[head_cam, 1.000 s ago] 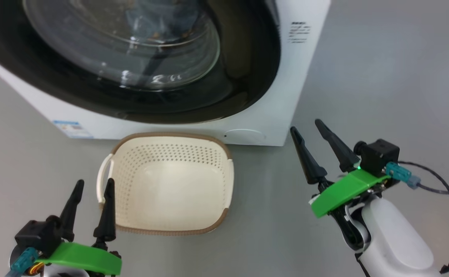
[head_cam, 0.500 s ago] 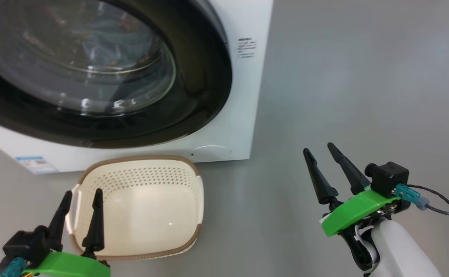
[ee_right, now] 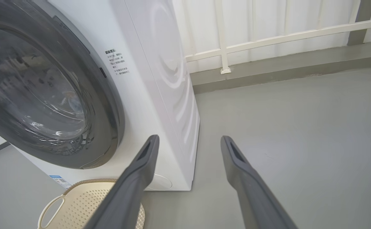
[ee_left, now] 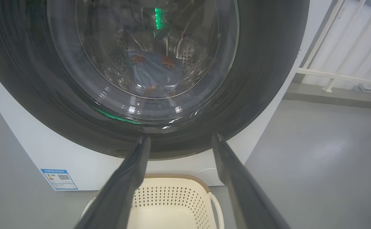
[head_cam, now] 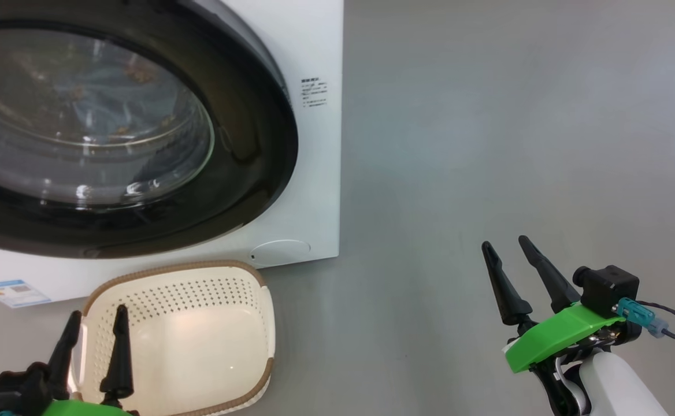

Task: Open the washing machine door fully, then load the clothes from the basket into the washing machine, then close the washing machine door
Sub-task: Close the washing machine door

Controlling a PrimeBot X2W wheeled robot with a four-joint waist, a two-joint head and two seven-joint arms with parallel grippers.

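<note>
Sitting just before the washing machine [head_cam: 314,173], the basket [head_cam: 171,269] adjoins open floor [head_cam: 488,144].

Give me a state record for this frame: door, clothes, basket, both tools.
door: washing machine door looks shut, flush on the washing machine
clothes: light-blue clothes lie inside the drum, seen through the door
basket: basket empty, on the floor in front of the machine
left tool: left tool open, holding nothing, over the basket's near left side
right tool: right tool open, holding nothing, over the floor right of the machine
task state: loading and closing both appear done
</note>
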